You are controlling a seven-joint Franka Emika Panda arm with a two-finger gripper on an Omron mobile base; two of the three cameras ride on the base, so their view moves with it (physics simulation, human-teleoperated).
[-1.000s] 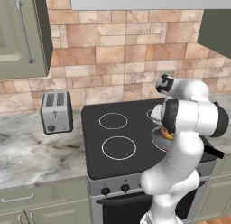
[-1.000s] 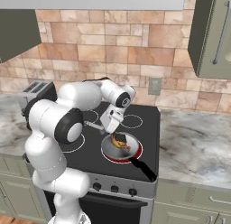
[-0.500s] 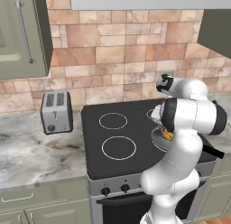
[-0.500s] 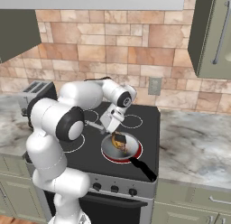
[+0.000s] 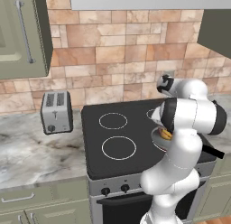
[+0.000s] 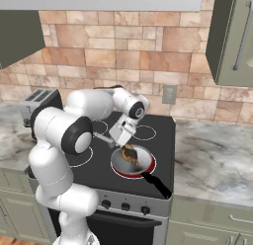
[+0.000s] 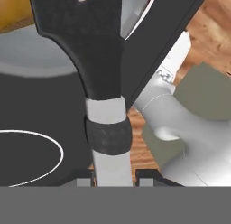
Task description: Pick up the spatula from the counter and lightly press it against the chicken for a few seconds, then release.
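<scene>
Closest to the hand camera, the gripper (image 7: 111, 181) is clamped on the white handle of the spatula (image 7: 97, 60), one dark fingertip on each side of it. The handle widens beyond into a broad black slotted blade. The blade reaches over the grey pan (image 7: 36, 58) and meets the golden-brown chicken (image 7: 13, 11) at the far edge of the hand view; whether it actually presses down cannot be told.

In the right base view, the hand hangs low over the pan on the front right burner of the black stove (image 6: 160, 135), with the chicken directly beneath it.

Judging by this, the pick-up is done and the pressing step is in hand. Holding briefly and then releasing remain.

Further back, a silver toaster (image 5: 56, 111) sits on the marble counter (image 5: 40, 155), before the brick wall.
</scene>
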